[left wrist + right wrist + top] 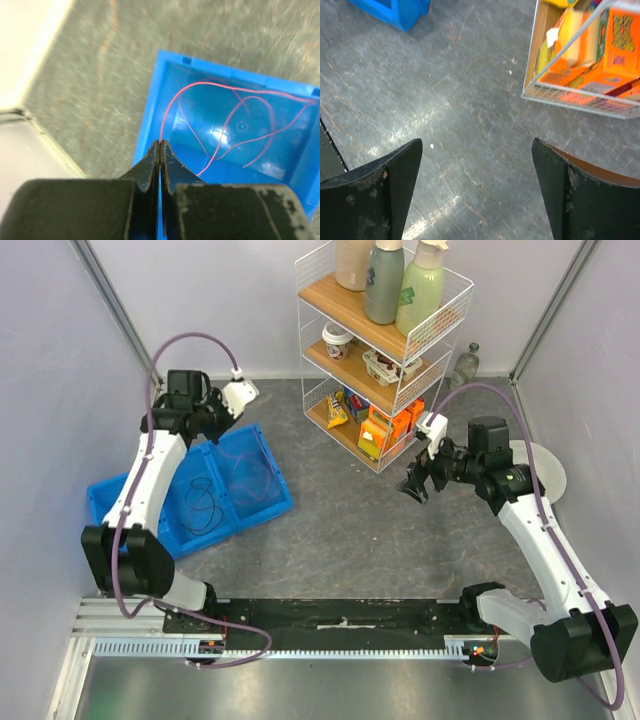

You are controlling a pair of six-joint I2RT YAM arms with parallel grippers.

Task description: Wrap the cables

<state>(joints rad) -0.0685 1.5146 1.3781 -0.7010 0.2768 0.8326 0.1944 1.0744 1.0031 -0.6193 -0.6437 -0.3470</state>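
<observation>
A thin red cable (220, 125) lies looped in one compartment of the blue bin (265, 502). My left gripper (160, 142) hangs above the bin's far edge, shut on one end of that red cable, which runs up from the fingertips into the loop. In the top view my left gripper (212, 416) is over the bin's back corner. A black cable (203, 508) lies coiled in the bin's other compartment. My right gripper (417, 483) is open and empty above the bare floor, next to the wire shelf; in the right wrist view (477, 145) only floor shows between its fingers.
A white wire shelf (385, 350) with bottles, cups and orange snack boxes (600, 60) stands at the back centre. A glass bottle (463, 365) sits behind it. A white round plate (545, 468) lies at the right. Grey walls close in both sides.
</observation>
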